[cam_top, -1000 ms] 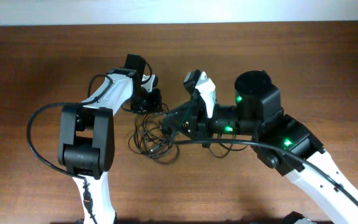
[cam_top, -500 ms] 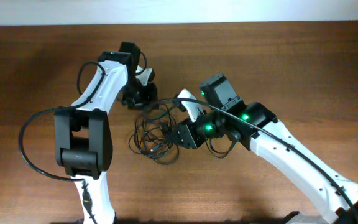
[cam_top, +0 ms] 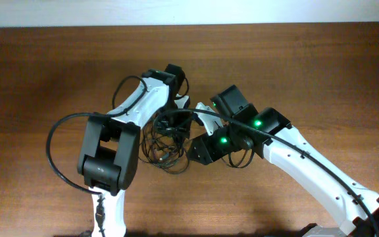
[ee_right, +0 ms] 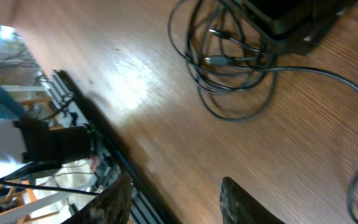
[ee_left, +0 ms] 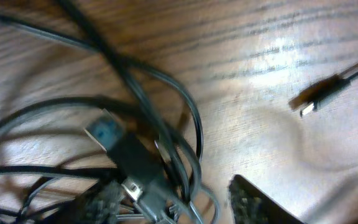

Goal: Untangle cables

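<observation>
Now the left tool [ee_left: 176, 190] hangs over the cables [ee_left: 129, 155], fingers apart; the right tool [ee_right: 176, 183] gapes, holding nothing.

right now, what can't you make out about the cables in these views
Overhead: left arm covers the top of the cables; crossings too small.
Left wrist: motion blur; which cord the blue plug ends is unclear.
Right wrist: top edge cuts off the cables.

- Overhead: looks straight down on the bench [cam_top: 38, 72] from well above, with the cables [cam_top: 163, 150] mid-frame.
- Left wrist: very close over those cables, tilted down at the bench and blurred.
- Right wrist: farther back, looking slantwise across the bench, with the same cables near the top.
</observation>
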Controlling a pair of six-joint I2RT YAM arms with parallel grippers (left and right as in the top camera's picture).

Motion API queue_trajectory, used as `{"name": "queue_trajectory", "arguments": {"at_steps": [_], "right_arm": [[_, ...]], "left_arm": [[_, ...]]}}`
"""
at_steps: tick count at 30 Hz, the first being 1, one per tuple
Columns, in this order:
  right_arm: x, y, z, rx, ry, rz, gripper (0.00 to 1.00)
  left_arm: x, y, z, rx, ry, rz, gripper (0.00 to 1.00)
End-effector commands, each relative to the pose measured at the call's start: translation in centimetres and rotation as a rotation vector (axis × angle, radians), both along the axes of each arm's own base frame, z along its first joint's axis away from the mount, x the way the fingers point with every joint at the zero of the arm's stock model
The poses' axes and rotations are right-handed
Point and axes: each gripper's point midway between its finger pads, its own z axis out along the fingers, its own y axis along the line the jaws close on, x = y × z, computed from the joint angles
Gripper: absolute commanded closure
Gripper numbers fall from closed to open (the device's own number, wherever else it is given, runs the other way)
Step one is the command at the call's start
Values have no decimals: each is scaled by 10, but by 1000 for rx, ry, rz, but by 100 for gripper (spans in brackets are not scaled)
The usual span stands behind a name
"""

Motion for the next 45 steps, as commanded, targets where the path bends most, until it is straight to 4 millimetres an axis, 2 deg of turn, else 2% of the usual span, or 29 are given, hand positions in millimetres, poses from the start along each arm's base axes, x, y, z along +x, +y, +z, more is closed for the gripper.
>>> {"name": "queue_trajectory", "arguments": {"at_steps": [1, 2, 4, 7, 11, 13, 14, 15, 16, 17, 19, 21, 23, 25, 26, 28, 30, 31, 32, 35, 37, 39, 41, 45], "right_arm": [[3, -6, -9, -57, -22, -10, 53], [4, -7, -9, -62, -25, -12, 53], [6, -9, -10, -75, -35, -19, 52], [9, -7, -9, -67, -49, -20, 41], [12, -5, -8, -57, -65, -21, 36], [14, -5, -7, -56, -71, -25, 32], [15, -4, -6, -50, -77, -25, 27], [16, -3, -6, -47, -82, -25, 25], [16, -1, -5, -40, -85, -22, 15], [16, 2, -3, -21, -84, -16, 9], [19, 11, 5, 33, -101, -2, 8], [26, 16, 7, 54, -124, -11, 14], [29, 18, 2, 53, -95, -43, 38], [30, 20, -11, 32, -42, -66, 88], [29, 21, -17, 29, -22, -60, 96], [21, 30, -30, 30, 35, -28, 96], [10, 40, -52, -4, 104, -11, 96], [3, 44, -67, -36, 162, -26, 96], [-2, 48, -79, -59, 201, -37, 96], [-12, 63, -111, -97, 242, -14, 96], [-16, 71, -134, -129, 289, -51, 96], [-10, 67, -158, -194, 303, -131, 96], [6, 51, -185, -302, 271, -243, 96], [36, 27, -192, -349, 210, -337, 96]], "left_arm": [[4, -3, -12, 25, -30, 74, 54], [10, -5, -13, 17, -52, 91, 60], [25, -9, -14, -2, -103, 137, 63], [50, -15, -10, -49, -170, 216, 65], [70, -14, 16, -65, -215, 217, 55], [84, -4, 38, -41, -242, 238, 46], [90, 5, 53, -17, -256, 254, 36], [93, 11, 60, 2, -260, 263, 30], [96, 23, 69, 39, -269, 277, 27], [98, 37, 77, 88, -278, 285, 27], [98, 57, 82, 122, -276, 252, 36], [89, 73, 79, 123, -238, 154, 46], [82, 75, 76, 92, -212, 66, 55], [75, 77, 68, 99, -199, -2, 49], [74, 81, 62, 119, -197, -17, 49], [74, 88, 48, 162, -201, -20, 52], [78, 89, 29, 162, -230, -17, 62], [81, 87, 20, 157, -249, -12, 73], [82, 84, 14, 141, -260, -8, 77], [79, 61, 0, 4, -263, -3, 76], [73, 59, -9, -13, -249, -3, 76], [65, 61, -15, -6, -225, -4, 78], [55, 63, -20, 1, -193, -4, 84], [30, 68, -28, 22, -97, 24, 87]]}}
